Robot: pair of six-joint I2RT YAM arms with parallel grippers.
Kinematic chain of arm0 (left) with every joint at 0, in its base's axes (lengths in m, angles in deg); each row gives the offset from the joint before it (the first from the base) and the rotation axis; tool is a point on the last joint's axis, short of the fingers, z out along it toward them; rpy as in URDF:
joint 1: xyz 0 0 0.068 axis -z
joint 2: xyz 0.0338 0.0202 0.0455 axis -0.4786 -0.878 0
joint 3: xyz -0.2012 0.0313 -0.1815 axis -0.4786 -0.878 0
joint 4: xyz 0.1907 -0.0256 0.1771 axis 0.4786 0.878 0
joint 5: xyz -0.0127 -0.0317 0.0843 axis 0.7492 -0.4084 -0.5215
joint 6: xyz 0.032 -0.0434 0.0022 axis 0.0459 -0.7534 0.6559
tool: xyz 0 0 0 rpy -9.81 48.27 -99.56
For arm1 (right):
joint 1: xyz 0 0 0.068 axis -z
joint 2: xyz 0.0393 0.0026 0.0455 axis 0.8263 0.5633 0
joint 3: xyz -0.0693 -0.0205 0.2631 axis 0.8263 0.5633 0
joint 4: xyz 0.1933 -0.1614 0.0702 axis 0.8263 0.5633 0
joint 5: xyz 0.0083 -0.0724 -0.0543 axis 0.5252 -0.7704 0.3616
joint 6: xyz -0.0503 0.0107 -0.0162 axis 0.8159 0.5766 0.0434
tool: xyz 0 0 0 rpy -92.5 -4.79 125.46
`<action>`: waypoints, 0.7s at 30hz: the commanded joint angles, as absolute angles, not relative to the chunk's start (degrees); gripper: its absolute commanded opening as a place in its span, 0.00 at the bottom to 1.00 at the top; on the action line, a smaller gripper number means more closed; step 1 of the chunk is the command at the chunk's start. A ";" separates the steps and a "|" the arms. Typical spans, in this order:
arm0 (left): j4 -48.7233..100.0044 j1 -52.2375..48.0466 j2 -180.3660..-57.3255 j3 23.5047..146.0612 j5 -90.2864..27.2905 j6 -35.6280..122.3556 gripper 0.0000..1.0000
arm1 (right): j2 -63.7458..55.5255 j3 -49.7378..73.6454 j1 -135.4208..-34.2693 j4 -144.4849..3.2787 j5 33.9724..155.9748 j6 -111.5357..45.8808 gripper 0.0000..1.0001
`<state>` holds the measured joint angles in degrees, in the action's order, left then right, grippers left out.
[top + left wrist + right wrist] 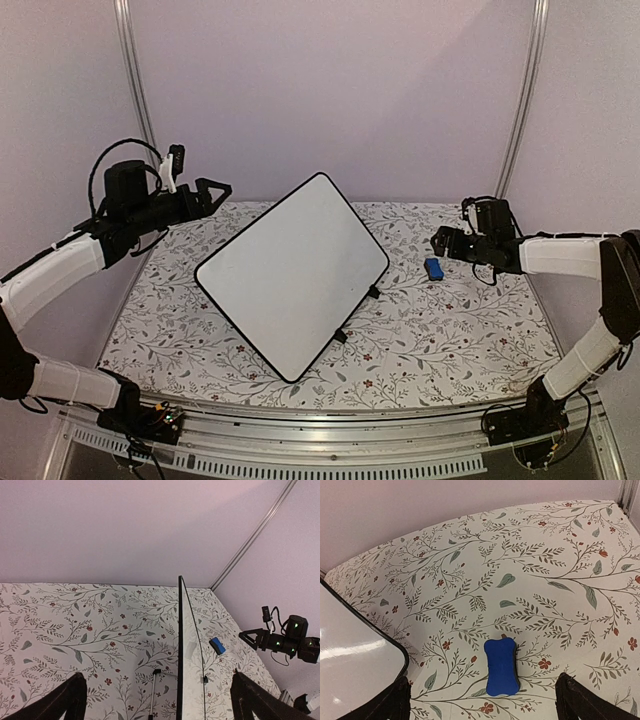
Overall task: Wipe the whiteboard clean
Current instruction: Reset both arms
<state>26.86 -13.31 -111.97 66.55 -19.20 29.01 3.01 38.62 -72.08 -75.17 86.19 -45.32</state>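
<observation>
the right gripper (442, 243) hangs wide open, aimed at the blue eraser (501, 666), likely to grab it, and the left gripper (212, 190) is open too near the whiteboard (290, 275), which stands tilted between them.

Plain pale pink walls (330, 90) behind a floral-patterned table (450, 340).

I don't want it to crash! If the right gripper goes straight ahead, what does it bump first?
Probably the blue eraser, straight ahead of the open right gripper; depth is unclear, so it might meet the flowered table first.
</observation>
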 commanded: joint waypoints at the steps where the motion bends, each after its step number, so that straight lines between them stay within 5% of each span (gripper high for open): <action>1: 25.96 -13.68 -111.74 66.14 -18.55 28.97 1.00 | 1.97 39.61 -71.72 -77.54 86.49 -45.47 0.99; 13: 27.14 -13.66 -111.28 66.66 -19.92 29.20 1.00 | 5.22 34.31 -71.90 -71.38 83.40 -45.59 0.99; 21: 31.81 -13.68 -112.46 67.92 -25.63 29.51 1.00 | 5.89 32.35 -72.42 -68.16 94.29 -41.85 0.99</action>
<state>29.26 -13.31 -112.04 66.57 -22.37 28.97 5.31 34.60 -72.19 -70.62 88.22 -43.71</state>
